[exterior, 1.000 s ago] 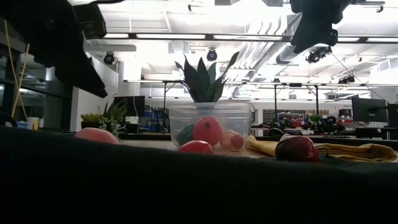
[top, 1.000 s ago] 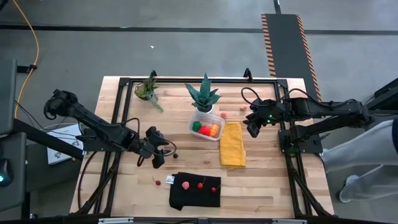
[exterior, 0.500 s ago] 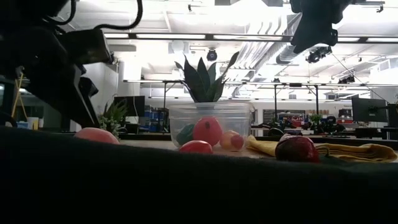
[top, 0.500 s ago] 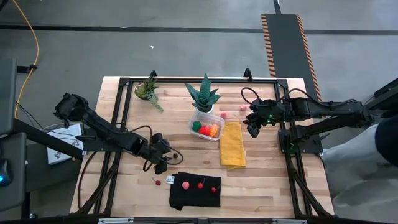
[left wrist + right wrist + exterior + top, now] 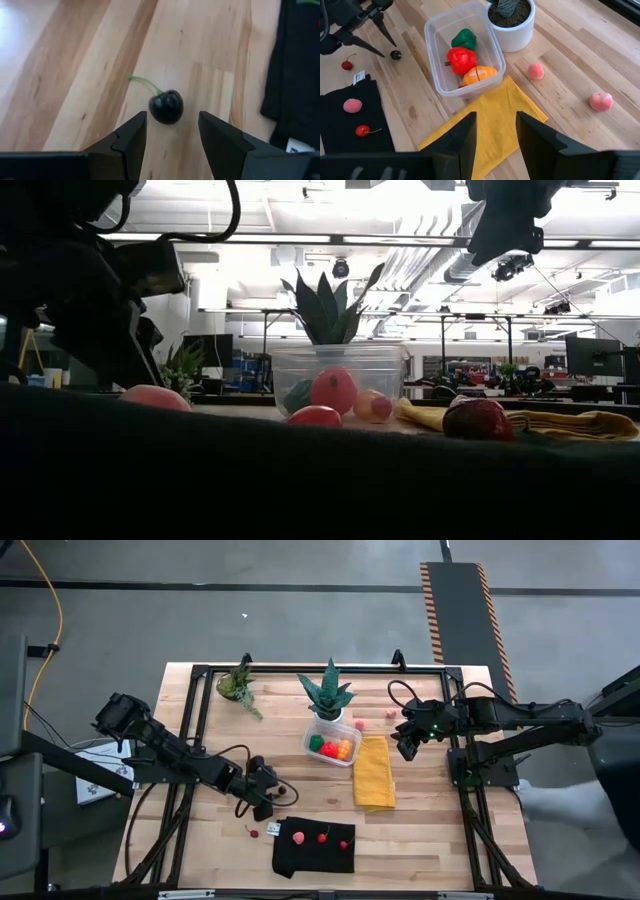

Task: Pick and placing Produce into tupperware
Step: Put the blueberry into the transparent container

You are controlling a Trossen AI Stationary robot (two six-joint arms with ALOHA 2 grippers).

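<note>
High view: we log the left hand (image 5: 268, 796) low over the worktop (image 5: 200, 740), just left of the black cloth (image 5: 314, 845); the dark cherry beneath it is too small to pick out here. The right hand (image 5: 408, 746) waits right of the yellow cloth (image 5: 374, 772). The tupperware (image 5: 333, 741) sits before the potted plant (image 5: 328, 692).

Low view: we see the tupperware (image 5: 336, 380) with red and green produce inside; the left arm is only a dark silhouette, the foreground cut off by black cloth.

Left wrist view: fingers (image 5: 131, 134) parted, holding nothing, a dark cherry (image 5: 166, 106) lying between them.

Right wrist view: fingers (image 5: 461, 131) apart and empty above the yellow cloth; green, red and orange pieces (image 5: 464, 57) in the tupperware.
</note>
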